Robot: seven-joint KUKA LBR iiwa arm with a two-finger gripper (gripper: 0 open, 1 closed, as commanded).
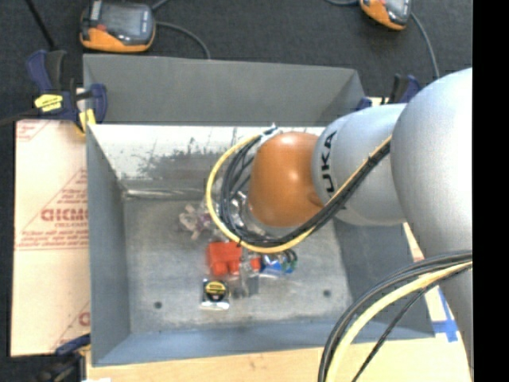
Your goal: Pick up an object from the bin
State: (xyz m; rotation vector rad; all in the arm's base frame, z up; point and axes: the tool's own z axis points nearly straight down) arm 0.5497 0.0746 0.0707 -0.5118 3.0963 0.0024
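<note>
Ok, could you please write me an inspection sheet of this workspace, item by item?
Surface: scuffed grey metal bin.
Job's things: red blocky plastic piece, small black-and-yellow round item, blue item, heaped mid-floor.
Clutter: pale crumpled thing, up-left of the heap.
Gripper: under the arm's orange wrist cover, above the heap; mostly hidden.
Cables: yellow and black cables loop round the wrist.
Surroundings: two orange-and-black devices behind the bin.

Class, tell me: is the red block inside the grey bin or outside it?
Inside: the red block lies within the bin, beside a yellow-and-black tape measure.
</note>
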